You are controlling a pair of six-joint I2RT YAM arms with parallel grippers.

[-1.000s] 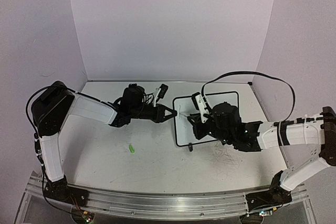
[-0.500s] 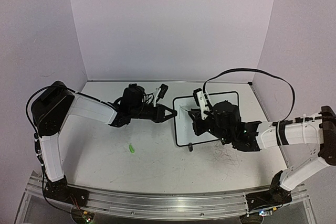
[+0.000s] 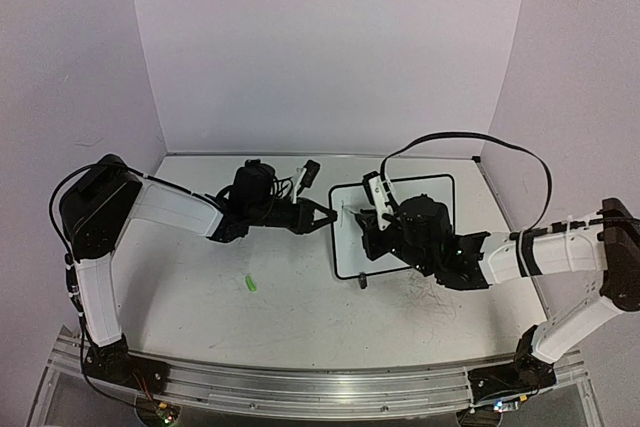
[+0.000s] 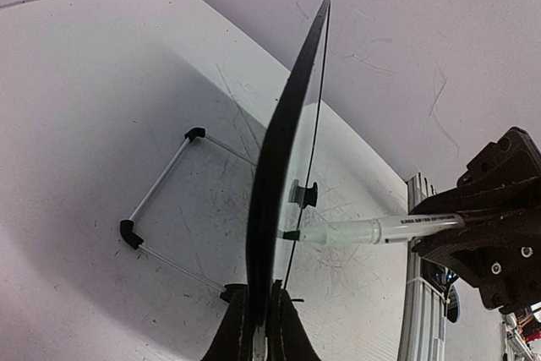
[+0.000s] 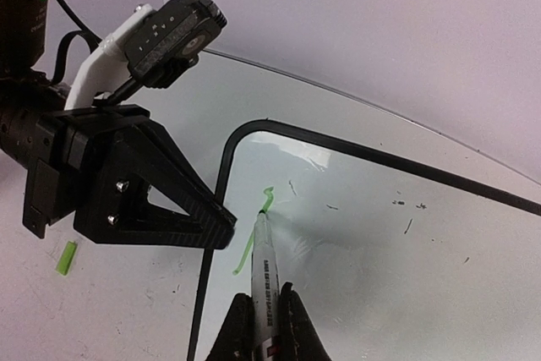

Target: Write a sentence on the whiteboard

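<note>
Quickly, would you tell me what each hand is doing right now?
Left hand: closed on the whiteboard edge.
Right hand: closed on the marker.

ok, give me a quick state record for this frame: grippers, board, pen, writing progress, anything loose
left gripper: shut on the whiteboard, clamping its left edge
right gripper: shut on the marker
marker tip: touching the board near the corner by the left gripper
writing: one short green stroke, no readable word yet
loose: small green piece on the table, left of the board, possibly the cap
</note>
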